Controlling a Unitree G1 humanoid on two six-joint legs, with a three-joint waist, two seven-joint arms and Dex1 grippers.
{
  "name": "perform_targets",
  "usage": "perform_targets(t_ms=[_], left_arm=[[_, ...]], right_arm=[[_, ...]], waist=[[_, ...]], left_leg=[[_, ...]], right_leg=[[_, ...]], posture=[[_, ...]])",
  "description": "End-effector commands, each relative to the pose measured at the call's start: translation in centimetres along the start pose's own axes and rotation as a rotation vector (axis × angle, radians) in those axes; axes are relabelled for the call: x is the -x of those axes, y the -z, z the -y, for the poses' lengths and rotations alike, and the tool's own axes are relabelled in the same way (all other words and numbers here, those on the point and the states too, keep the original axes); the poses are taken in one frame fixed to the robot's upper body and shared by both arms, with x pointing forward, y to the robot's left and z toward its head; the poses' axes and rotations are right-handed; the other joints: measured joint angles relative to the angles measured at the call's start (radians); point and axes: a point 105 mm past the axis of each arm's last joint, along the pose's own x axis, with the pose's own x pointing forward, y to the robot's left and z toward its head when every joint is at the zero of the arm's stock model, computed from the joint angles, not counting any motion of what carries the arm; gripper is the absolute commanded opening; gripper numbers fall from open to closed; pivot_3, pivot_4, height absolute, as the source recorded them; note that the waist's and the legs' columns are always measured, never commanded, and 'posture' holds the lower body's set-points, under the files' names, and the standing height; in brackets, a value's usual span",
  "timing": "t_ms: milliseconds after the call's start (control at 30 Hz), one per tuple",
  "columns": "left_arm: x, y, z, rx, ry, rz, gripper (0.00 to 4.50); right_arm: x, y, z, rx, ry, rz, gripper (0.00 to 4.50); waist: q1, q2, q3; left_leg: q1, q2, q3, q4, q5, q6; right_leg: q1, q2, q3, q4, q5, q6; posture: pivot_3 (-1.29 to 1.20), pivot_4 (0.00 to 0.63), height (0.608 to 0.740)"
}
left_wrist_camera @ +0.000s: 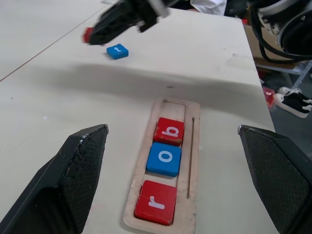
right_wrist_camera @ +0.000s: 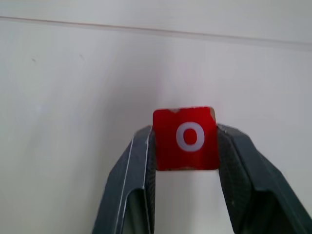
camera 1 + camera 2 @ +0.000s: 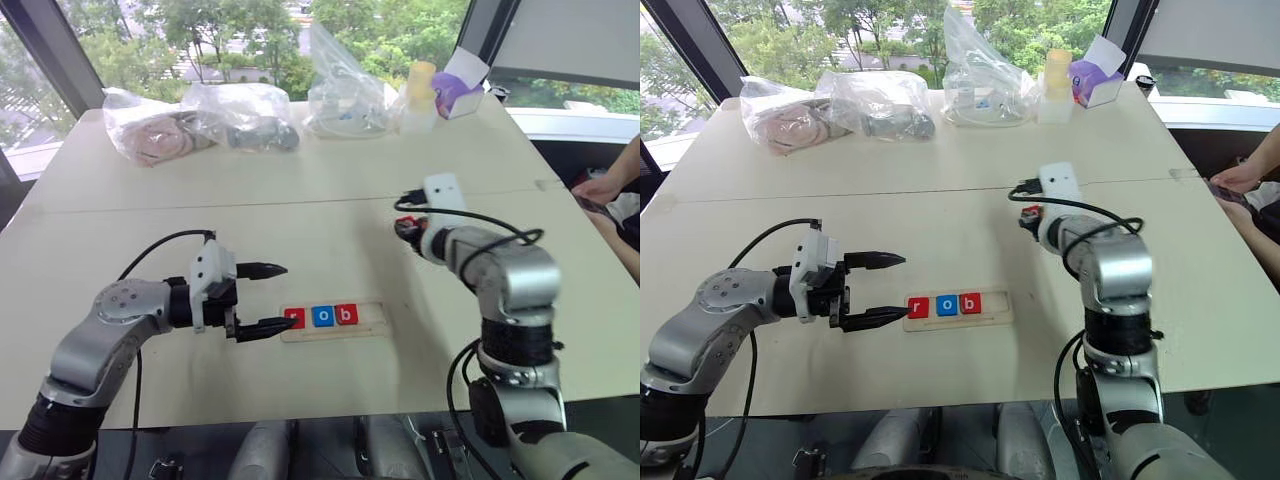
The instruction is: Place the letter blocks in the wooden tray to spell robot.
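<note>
The wooden tray (image 3: 365,328) lies on the pale counter (image 3: 300,190) near its front edge, long axis running left to right. Three letter blocks fill its left part: a red "r" (image 1: 156,202) at the left end, a blue "o" (image 1: 164,159) next, and a red "b" (image 1: 169,130) touching it; the right part of the tray is bare wood. A fourth tile, the red "o" block (image 2: 185,138), is clamped between the fingers of the right gripper (image 2: 185,146), raised above the counter to the right of and beyond the tray. A blue block (image 1: 117,51) lies flat on the counter near that gripper. The left gripper (image 3: 260,298) hovers just left of the tray's left end, pointing right, its fingers spread wide apart. Plastic bags (image 3: 200,120) sit along the far edge. A person's hand (image 3: 598,188) rests at the far right.
</note>
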Motion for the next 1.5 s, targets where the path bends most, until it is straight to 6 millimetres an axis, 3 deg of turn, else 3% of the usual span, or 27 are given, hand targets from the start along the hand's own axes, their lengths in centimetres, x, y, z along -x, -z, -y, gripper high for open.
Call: perform_targets(t_ms=[33, 233, 467, 700, 833, 1033, 1133, 1333, 1500], left_arm=[[-0.1, -0.6, 0.1, -0.037, 0.010, 0.021, 4.50], [-0.2, -0.5, -0.1, -0.036, 0.026, 0.017, 4.50], [-0.3, -0.5, -0.3, -0.045, 0.033, 0.017, 4.50], [-0.3, -0.4, -0.3, -0.052, 0.032, 0.018, 4.50], [-0.3, -0.5, -0.4, -0.052, 0.028, 0.018, 4.50], [-0.5, -0.6, -0.5, -0.052, 0.028, 0.026, 4.50], [-0.7, -0.7, -0.5, -0.053, 0.027, 0.029, 4.50], [-0.5, -0.8, -0.6, -0.062, 0.019, 0.024, 4.50], [-0.2, -0.8, -0.6, -0.064, 0.012, 0.017, 4.50]], right_arm=[[2.1, 1.4, 0.3, -0.023, -0.004, 0.014, 1.14], [3.4, 4.8, -0.1, -0.088, -0.020, -0.009, 1.14], [4.1, 6.4, -0.6, -0.118, -0.023, -0.026, 1.14], [4.4, 6.2, -1.0, -0.059, -0.077, -0.038, 4.44], [5.8, 4.1, -1.2, 0.205, -0.243, -0.078, 4.44], [6.5, 1.7, -0.4, 0.436, -0.475, 0.008, 4.44], [6.5, 2.5, 0.0, 0.692, -0.654, 0.086, 4.44], [4.9, 5.5, 2.1, 0.824, -0.790, -0.008, 4.44], [3.4, 6.2, 3.4, 0.830, -0.811, -0.041, 4.44]], waist=[[-0.001, 0.000, 0.000], [-0.005, 0.000, 0.000], [-0.002, 0.000, 0.000], [-0.002, 0.000, 0.000], [-0.003, 0.001, 0.001], [0.000, 0.000, 0.001], [0.001, -0.001, 0.001], [-0.001, -0.002, 0.002], [0.000, -0.002, 0.002]], left_leg=[[0.000, 0.000, 0.000, 0.000, 0.000, 0.000], [0.001, 0.001, 0.001, 0.000, 0.000, 0.000], [0.001, 0.001, 0.001, 0.000, 0.000, 0.000], [0.001, 0.001, 0.001, 0.001, 0.000, 0.000], [0.001, 0.000, 0.001, 0.001, 0.000, 0.000], [0.002, 0.001, 0.000, 0.001, -0.001, 0.002], [0.002, 0.000, 0.001, 0.002, -0.002, 0.003], [0.003, 0.000, 0.002, 0.003, -0.002, 0.004], [0.004, 0.000, 0.001, 0.003, -0.002, 0.003]], right_leg=[[0.000, 0.000, 0.000, 0.000, 0.000, 0.000], [0.000, 0.001, 0.000, 0.000, 0.000, 0.000], [0.001, 0.001, 0.000, 0.000, 0.000, 0.000], [0.001, 0.000, 0.000, 0.000, 0.000, 0.000], [0.002, -0.001, 0.000, -0.002, -0.001, 0.000], [0.007, 0.000, -0.003, -0.005, -0.002, 0.002], [0.008, -0.001, -0.003, -0.006, -0.003, 0.004], [0.009, -0.001, -0.002, -0.005, -0.003, 0.004], [0.008, -0.001, -0.001, -0.005, -0.002, 0.003]], posture=[[0.00, 0.150, 0.740], [0.00, 0.150, 0.740], [0.00, 0.150, 0.740], [0.00, 0.150, 0.740], [0.00, 0.150, 0.740], [0.00, 0.150, 0.740], [0.00, 0.150, 0.740], [0.00, 0.150, 0.740], [0.00, 0.150, 0.740]])
